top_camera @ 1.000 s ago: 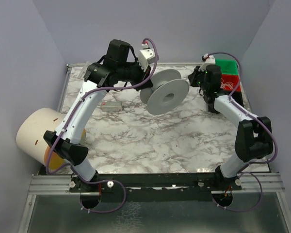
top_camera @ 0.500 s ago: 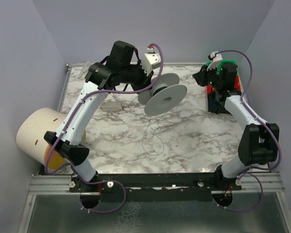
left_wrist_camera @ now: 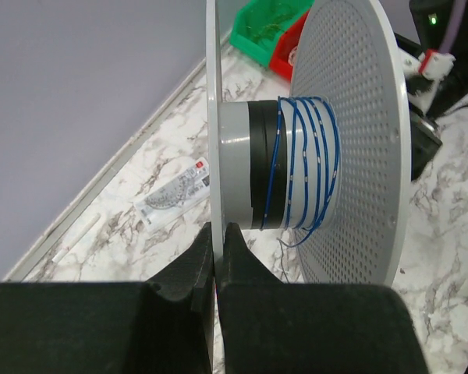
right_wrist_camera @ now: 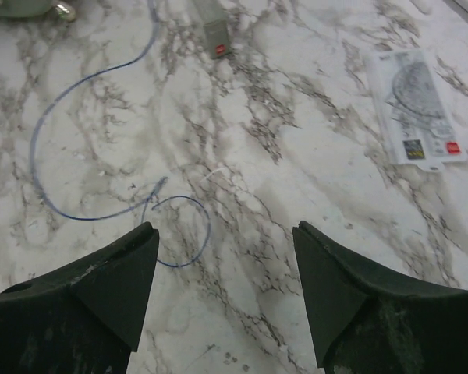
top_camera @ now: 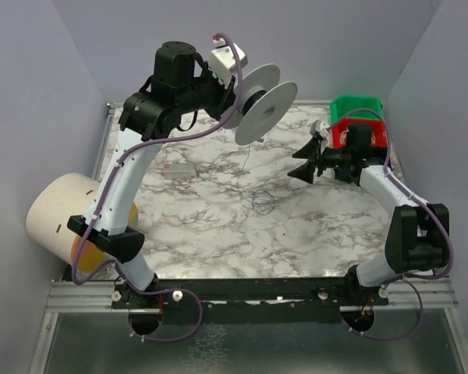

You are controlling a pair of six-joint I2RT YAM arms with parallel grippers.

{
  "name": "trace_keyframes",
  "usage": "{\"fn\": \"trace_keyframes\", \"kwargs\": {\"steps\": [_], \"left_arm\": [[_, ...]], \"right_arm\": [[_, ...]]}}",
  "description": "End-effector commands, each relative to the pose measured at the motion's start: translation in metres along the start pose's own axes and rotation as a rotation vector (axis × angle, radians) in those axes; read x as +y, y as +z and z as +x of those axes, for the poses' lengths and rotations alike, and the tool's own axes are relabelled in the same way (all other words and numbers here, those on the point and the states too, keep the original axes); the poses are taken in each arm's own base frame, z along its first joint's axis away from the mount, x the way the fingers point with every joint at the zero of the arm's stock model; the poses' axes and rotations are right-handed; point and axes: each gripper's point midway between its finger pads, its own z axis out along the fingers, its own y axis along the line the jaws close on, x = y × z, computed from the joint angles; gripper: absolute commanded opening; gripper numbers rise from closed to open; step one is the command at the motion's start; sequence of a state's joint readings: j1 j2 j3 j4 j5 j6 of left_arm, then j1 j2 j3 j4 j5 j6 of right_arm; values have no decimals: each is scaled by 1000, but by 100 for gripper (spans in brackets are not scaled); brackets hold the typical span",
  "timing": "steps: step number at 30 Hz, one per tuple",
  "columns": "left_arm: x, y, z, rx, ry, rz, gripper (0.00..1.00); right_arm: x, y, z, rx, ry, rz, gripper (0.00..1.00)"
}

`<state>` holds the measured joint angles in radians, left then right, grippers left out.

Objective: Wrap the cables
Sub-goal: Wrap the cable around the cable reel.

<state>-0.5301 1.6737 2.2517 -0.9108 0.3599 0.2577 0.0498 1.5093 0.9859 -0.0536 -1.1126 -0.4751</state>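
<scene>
At the table's (top_camera: 195, 234) left edge a cream, smooth-sided cylinder (top_camera: 58, 214) lies on its side, partly over the rim. Near the middle of the far edge a flat, clear packet (top_camera: 177, 169) with a printed card inside lies on the white, grey-veined marble top.

The left gripper (top_camera: 231, 84) is raised well above the far part of the table. Its black jaws are pressed together on the thin edge of one flange of a spool (top_camera: 259, 105), as the left wrist view shows (left_wrist_camera: 216, 234). The spool (left_wrist_camera: 351, 132) has two round pale flat discs, the farther one covered in fine perforations. They are joined by a grey hub with a black band.

The cable (left_wrist_camera: 308, 156), a very thin blue wire, makes several loose turns round that hub. From the spool it hangs down to the middle of the table, where its free end lies in small, kinked loops (top_camera: 263, 204).

The right gripper (top_camera: 303, 162) sits low toward the right side of the table, pointing left at those loops. Its dark, wedge-shaped jaws stand wide apart and hold nothing (right_wrist_camera: 225, 234). The cable curls on the marble just beyond the fingertips (right_wrist_camera: 86, 218), not touching them.

At the far-right corner sit a green plastic bin (top_camera: 357, 104) and a red one (top_camera: 366, 134), side by side.
</scene>
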Motion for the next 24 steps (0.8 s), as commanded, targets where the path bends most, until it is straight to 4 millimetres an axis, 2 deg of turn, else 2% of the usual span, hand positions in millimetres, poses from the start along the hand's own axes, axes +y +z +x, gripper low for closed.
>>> {"fn": "trace_keyframes", "kwargs": {"steps": [1,6,11,13,18,24], "left_arm": [[23,-7,-44,-152,-17,-105,0],[33,-1,-42,-147,-49,-146,0],[33,5,-36,-136,-67,-142,0],[35,6,-36,-134,-71,-147,0],[38,9,-32,-124,-85,-162,0],[40,12,-29,-116,-96,-169,0]], "right_arm": [[57,14,-11,-39,-85,-233,77],[88,37,-12,8,-172,-299,81],[96,58,0,55,-183,-308,85],[102,62,7,71,-190,-325,89],[129,63,14,82,-190,-426,90],[141,71,35,134,-179,-456,93]]}}
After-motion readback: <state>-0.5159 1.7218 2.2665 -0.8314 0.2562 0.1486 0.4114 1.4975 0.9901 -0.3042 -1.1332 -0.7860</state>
